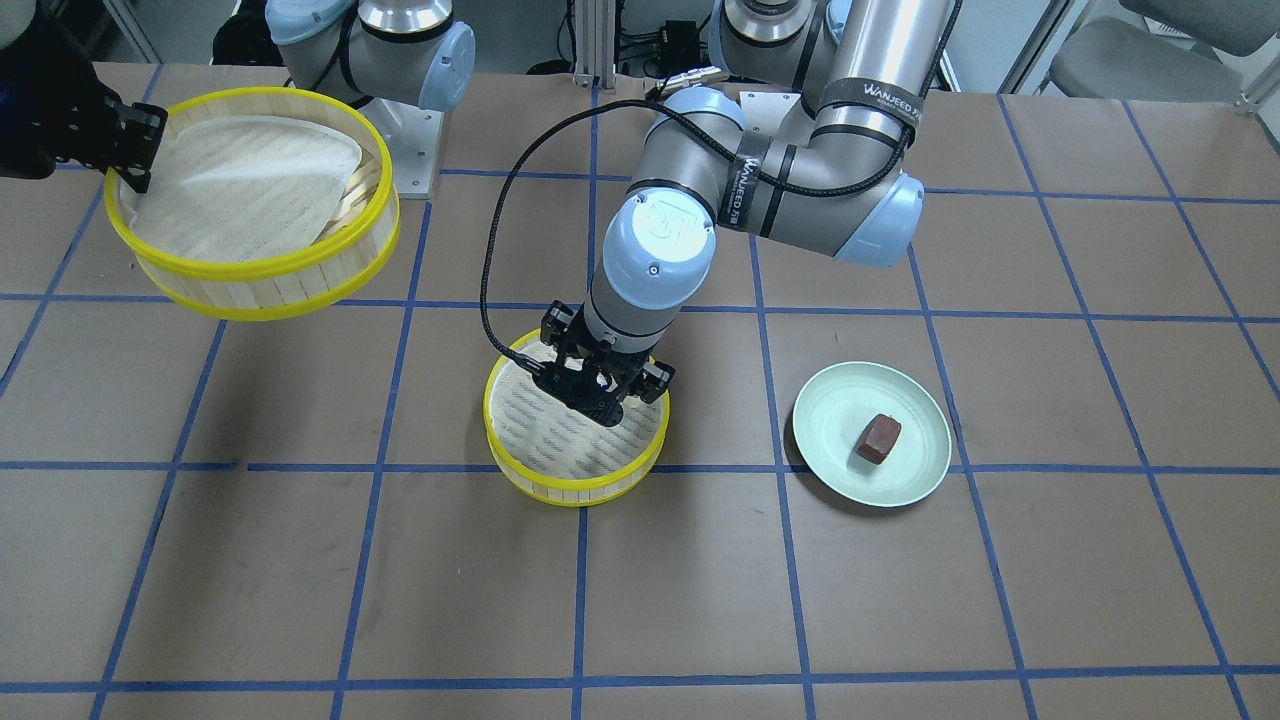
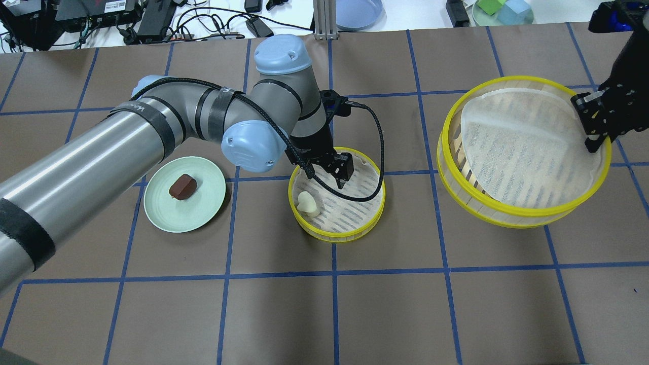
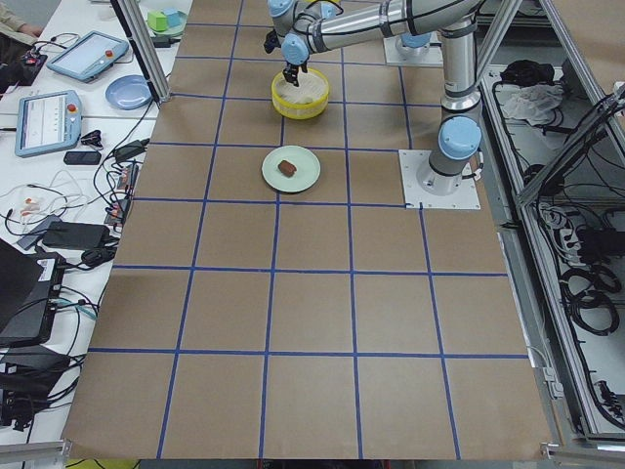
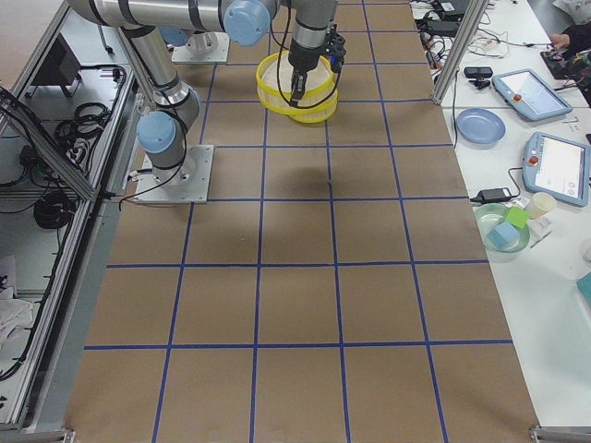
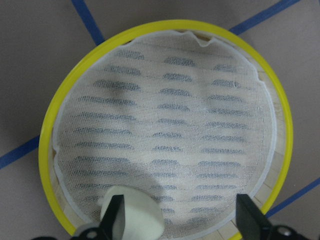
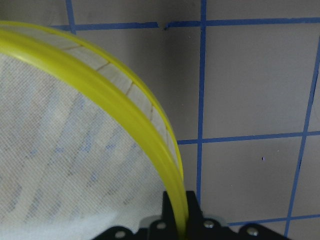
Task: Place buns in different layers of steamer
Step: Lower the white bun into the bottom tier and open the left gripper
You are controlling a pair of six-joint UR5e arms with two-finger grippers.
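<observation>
One steamer layer [image 2: 372, 210] sits on the table at the centre, with the cream-white bun [image 2: 307, 203] lying on its liner near the rim. My left gripper [image 2: 328, 175] hovers open just above this layer. In the left wrist view the bun [image 5: 140, 212] lies beside one fingertip [image 5: 114, 215] and is not gripped. My right gripper [image 2: 594, 131] is shut on the yellow rim of the second steamer layer [image 2: 522, 152] and holds it tilted in the air at the right; its liner has slipped askew. The dark brown bun [image 2: 182, 186] lies on the pale green plate [image 2: 165, 213].
The left arm's black cable [image 2: 377, 152] loops over the centre layer. A blue dish [image 2: 357, 10] and a bowl of blocks [image 2: 502, 10] stand beyond the far table edge. The robot's base plate [image 1: 412, 150] is behind the lifted layer.
</observation>
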